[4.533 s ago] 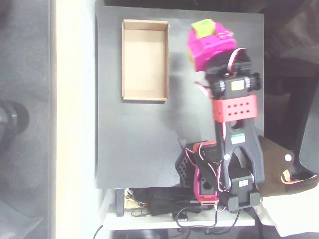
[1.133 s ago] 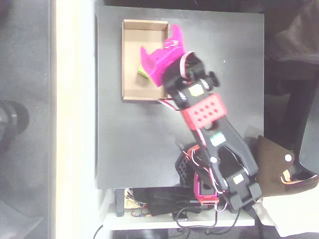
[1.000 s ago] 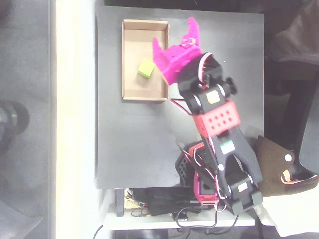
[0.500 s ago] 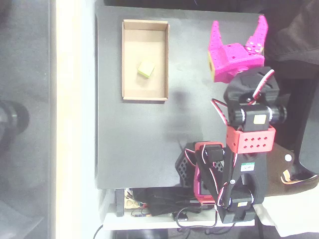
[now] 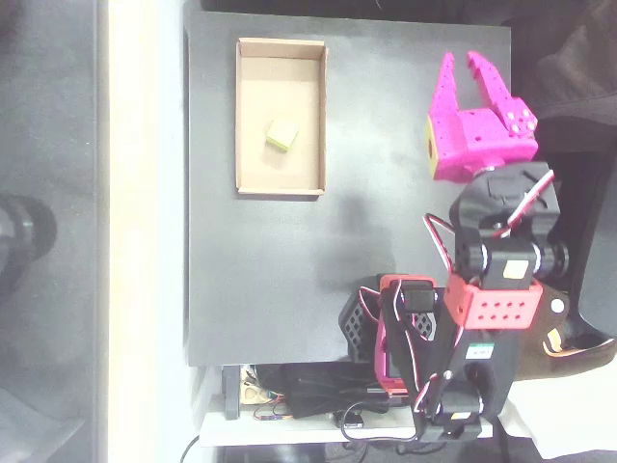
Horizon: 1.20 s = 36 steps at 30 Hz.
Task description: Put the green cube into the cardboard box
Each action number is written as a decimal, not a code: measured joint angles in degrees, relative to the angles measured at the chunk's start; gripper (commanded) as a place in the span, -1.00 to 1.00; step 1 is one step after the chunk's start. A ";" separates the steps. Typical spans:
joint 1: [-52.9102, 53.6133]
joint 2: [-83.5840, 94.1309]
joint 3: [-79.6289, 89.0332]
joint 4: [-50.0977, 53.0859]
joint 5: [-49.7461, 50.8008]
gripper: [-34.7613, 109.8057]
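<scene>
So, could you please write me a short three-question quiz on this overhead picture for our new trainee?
1. True or false: the green cube lies inside the cardboard box.
2. Which side of the picture is the gripper on? A) left, over the box B) right, away from the box C) bottom, beside the cables
3. Fill in: the gripper's fingers stand ____ with nothing between them.

Key:
1. True; it rests on the box floor, near the middle.
2. B; it sits over the right part of the black table.
3. open (apart).
</scene>
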 measured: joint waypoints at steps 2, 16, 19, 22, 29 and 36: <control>-0.09 4.75 4.31 0.00 0.00 -0.48; -0.35 30.94 36.47 0.00 -0.18 -0.49; -0.18 32.78 41.57 -0.18 -0.18 -0.49; -0.44 33.22 46.23 -0.18 -0.18 -0.49; -0.44 35.51 56.25 -0.18 -0.26 -0.49; -0.44 36.12 64.78 0.00 -0.26 -0.48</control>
